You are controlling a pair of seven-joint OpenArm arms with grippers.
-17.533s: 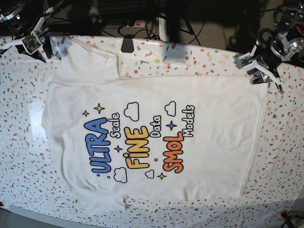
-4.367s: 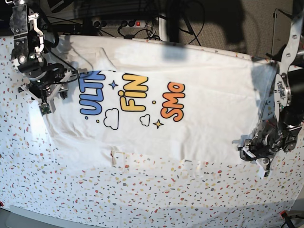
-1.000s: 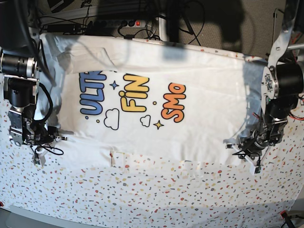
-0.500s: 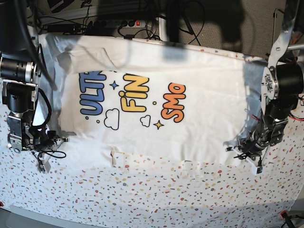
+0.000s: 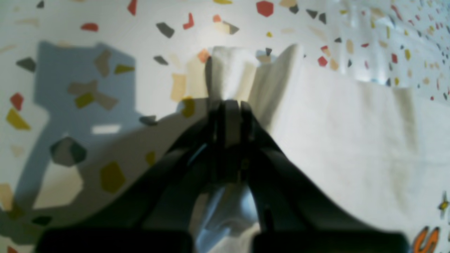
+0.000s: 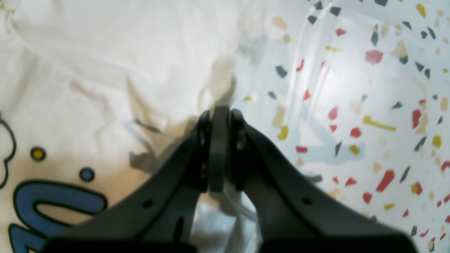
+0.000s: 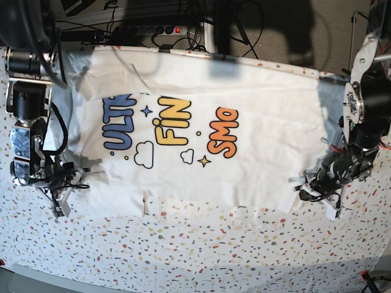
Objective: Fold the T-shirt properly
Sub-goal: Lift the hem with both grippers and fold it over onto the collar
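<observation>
I see a speckled table covering [image 7: 201, 256] with the T-shirt [image 7: 244, 159] spread across it, print up and partly folded over. My left gripper [image 5: 230, 105] is clamped on a pinched corner of the shirt; the white cloth runs off to its right. My right gripper [image 6: 219, 117] has its jaws pressed together at the shirt's edge, with the blue lettering to its left and bare speckles to its right.

Left gripper [image 7: 319, 190] low at scene right, jaws pinched on T-shirt [image 7: 256, 146] corner. Right gripper [image 7: 61, 186] low at scene left, jaws clamped on shirt edge.
</observation>
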